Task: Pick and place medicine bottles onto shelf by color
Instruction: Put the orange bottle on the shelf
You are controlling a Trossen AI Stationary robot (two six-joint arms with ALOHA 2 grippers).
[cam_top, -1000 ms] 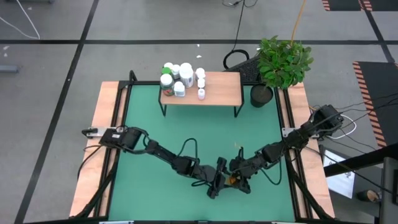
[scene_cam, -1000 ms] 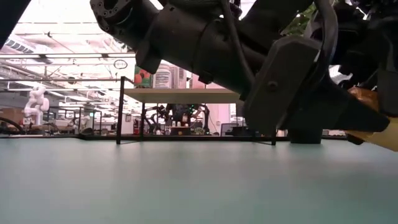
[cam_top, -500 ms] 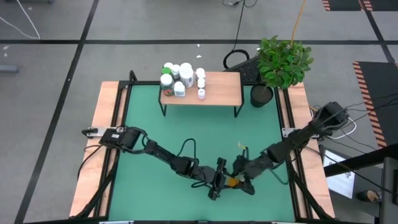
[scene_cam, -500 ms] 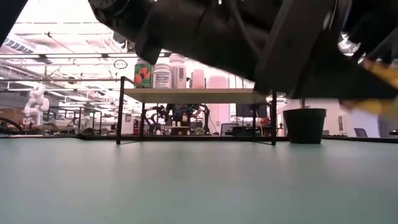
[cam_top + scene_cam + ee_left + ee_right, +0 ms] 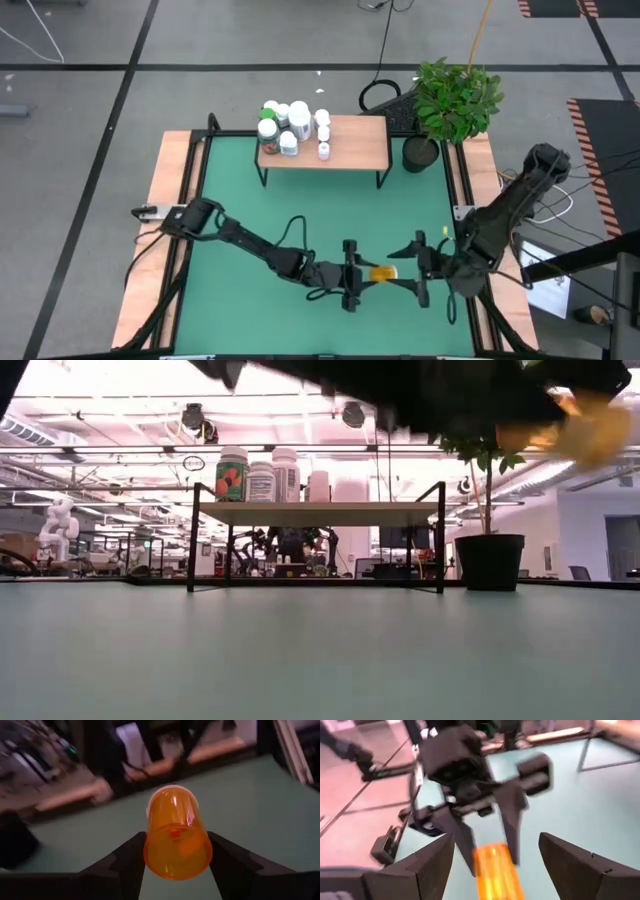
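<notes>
A: High view first. Shelf [image 5: 345, 140] stands at the far edge of the green mat [image 5: 240, 220]; a cluster of medicine bottles [image 5: 285, 125] sits on its left end, mostly white, one with a green cap. The right half of the top is bare.

B: And the arms?

A: Left gripper [image 5: 352, 277] is raised over the front of the mat, clamped on an orange bottle [image 5: 381, 272]. Right gripper [image 5: 425, 270] is just beside it, fingers spread, not touching the bottle.

B: Low view?

A: Bottles [image 5: 262, 475] lined up on the shelf top [image 5: 320, 512], plant pot [image 5: 489, 562] to one side. A blurred orange shape [image 5: 575, 425] up top is likely that bottle.

B: Left wrist?

A: Orange bottle [image 5: 176, 835] squeezed between both fingers [image 5: 122, 862], white cap pointing away.

B: Right wrist?

A: Own fingers [image 5: 575, 862] wide apart, holding nothing; left gripper [image 5: 487, 845] ahead with the orange bottle [image 5: 495, 870].

B: Progress?

A: Judging by this, most bottles are shelved. The orange one is not yet placed. No loose bottles visible on the mat.
</notes>
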